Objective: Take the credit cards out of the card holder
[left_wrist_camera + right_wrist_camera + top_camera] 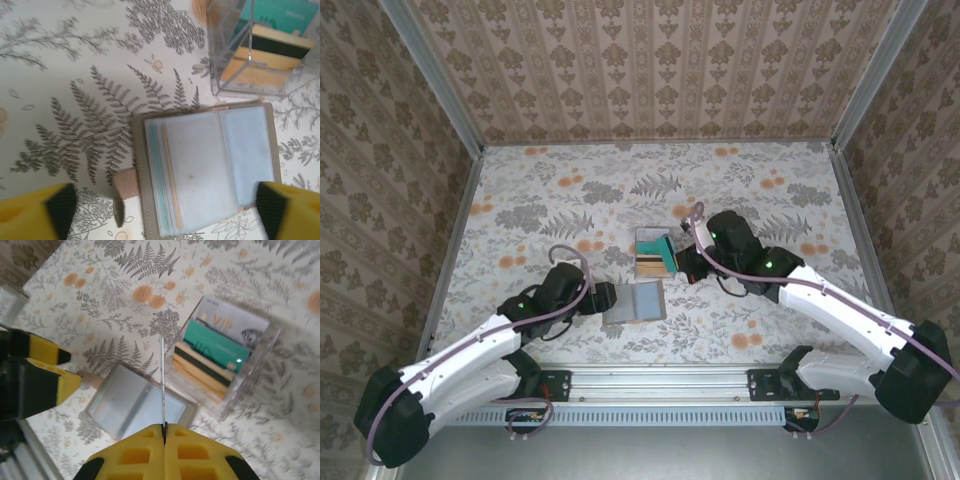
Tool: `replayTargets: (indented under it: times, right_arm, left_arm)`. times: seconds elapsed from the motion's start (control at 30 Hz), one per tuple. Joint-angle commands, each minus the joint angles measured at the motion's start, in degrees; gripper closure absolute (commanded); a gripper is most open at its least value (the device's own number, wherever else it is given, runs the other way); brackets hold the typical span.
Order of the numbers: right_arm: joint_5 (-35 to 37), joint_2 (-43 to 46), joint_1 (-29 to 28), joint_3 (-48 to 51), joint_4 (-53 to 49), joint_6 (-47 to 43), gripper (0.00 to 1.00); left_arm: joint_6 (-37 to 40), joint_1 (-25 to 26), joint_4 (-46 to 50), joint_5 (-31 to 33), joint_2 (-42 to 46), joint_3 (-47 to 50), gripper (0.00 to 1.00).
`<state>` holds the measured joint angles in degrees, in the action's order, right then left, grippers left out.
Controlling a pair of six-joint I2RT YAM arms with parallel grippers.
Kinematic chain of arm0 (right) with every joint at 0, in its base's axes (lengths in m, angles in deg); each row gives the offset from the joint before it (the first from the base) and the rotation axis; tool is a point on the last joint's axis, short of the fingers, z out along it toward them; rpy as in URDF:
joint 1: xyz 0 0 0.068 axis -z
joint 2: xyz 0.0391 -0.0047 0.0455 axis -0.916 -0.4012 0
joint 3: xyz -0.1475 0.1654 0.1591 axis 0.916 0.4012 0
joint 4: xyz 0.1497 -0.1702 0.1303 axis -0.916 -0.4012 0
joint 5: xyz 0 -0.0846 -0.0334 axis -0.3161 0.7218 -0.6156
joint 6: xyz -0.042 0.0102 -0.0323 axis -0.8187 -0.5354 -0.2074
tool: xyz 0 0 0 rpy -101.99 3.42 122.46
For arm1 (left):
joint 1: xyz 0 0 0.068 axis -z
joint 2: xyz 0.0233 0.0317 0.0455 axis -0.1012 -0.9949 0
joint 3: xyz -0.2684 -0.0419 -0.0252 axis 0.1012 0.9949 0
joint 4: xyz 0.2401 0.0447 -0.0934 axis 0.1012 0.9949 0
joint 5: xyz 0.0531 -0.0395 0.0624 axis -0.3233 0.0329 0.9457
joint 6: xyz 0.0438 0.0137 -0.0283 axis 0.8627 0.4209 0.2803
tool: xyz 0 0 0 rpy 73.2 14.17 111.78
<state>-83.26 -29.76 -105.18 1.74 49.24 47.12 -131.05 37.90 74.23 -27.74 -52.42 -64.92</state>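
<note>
The card pinched between the right gripper's closed fingers is seen edge-on, so its face cannot be read. The card holder is laid open on the floral table, between the left gripper's spread fingers and just beside a clear box of credit cards. The table is enclosed by patterned walls, and bare surface is left beyond.

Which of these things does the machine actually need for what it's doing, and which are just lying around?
Part of the job: card holder; thin card pinched edge-on in the right gripper; teal card, gold-tan card and white card lying in the clear box.

Just there: flowered table cover; patterned walls.
</note>
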Motion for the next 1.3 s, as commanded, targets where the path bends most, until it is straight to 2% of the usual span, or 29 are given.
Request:
replayTargets:
  times: [0.0,0.3,0.43,0.57,0.93,1.27]
  right_arm:
    - [2.47,-3.74,0.08,-5.39,-4.95,-15.28,1.0]
    - [5.16,-19.24,-1.01,-21.14,-17.36,-31.76,1.0]
    - [6.7,-23.06,-2.57,-23.24,-19.0,-40.96,1.0]
    - [11.5,-26.38,-3.44,-24.82,-18.93,-46.48,1.0]
    - [16.66,-33.4,-3.6,-28.96,-18.25,-52.3,1.0]
    - [14.68,-36.04,-3.62,-29.11,-17.45,-54.2,1.0]
  left_arm:
    - [0.15,-0.71,4.5,3.65,3.48,-1.3,0.0]
    - [0.51,-1.46,7.71,4.84,11.25,-0.25,0.0]
    - [0.7,-1.61,8.44,4.85,13.21,0.55,0.0]
    - [0.35,-1.81,8.58,4.48,14.13,1.59,0.0]
    - [0.36,-2.2,8.97,4.14,14.62,2.39,0.0]
    - [0.11,-2.8,8.89,3.67,14.94,3.29,0.0]
